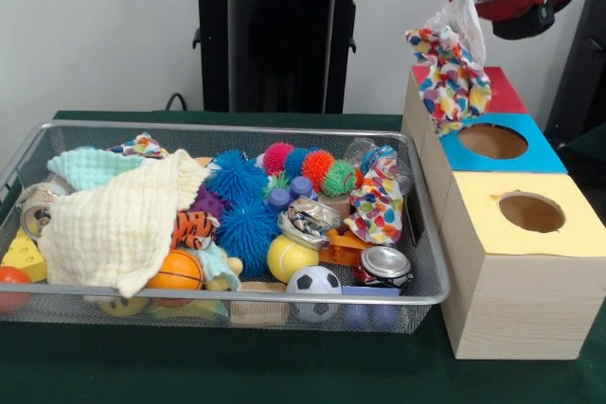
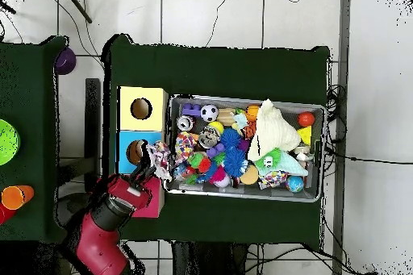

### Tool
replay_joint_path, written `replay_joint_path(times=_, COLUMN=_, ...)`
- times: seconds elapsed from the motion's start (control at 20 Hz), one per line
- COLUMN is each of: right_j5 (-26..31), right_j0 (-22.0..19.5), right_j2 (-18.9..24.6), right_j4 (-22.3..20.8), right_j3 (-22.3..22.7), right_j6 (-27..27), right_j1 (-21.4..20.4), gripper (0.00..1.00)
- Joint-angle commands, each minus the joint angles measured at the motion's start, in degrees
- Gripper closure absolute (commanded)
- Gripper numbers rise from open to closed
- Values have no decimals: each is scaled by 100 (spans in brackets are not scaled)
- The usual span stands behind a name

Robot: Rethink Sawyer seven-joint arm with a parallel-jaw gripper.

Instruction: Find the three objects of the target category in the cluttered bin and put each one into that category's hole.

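end effector (image 1: 461, 8) dangles patterned cloth (image 1: 449, 78) above blue box's edge

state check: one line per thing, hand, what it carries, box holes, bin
hand: shut on patterned cloth, raised above the boxes
patterned cloth: hanging from the hand, over the blue box's edge, not yet in
blue hole: open, nothing visible inside
yellow hole: open, nothing visible inside
red box top: hole hidden behind the cloth
wire bin: full of clutter
second patterned cloth: lying in the bin
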Motion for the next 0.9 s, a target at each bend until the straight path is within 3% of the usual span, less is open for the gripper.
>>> replay_joint_path(times=0.05, right_j5=-946, right_j0=-406, right_j2=1633, right_j4=167, right_j3=-1043, right_j6=-1638, right_j1=-257, gripper=100)
replay_joint_path(times=0.6, right_j5=-1811, right_j0=-755, right_j2=2261, right_j4=150, right_j3=-1202, right_j6=-1640, right_j1=-518, gripper=100)
replay_joint_path(times=0.75, right_j5=-1795, right_j0=-791, right_j2=2235, right_j4=-73, right_j3=-1096, right_j6=-1644, right_j1=-590, gripper=100)
replay_joint_path(times=0.9, right_j5=-1524, right_j0=-744, right_j2=1939, right_j4=-589, right_j3=-871, right_j6=-1527, right_j1=-607, gripper=100)
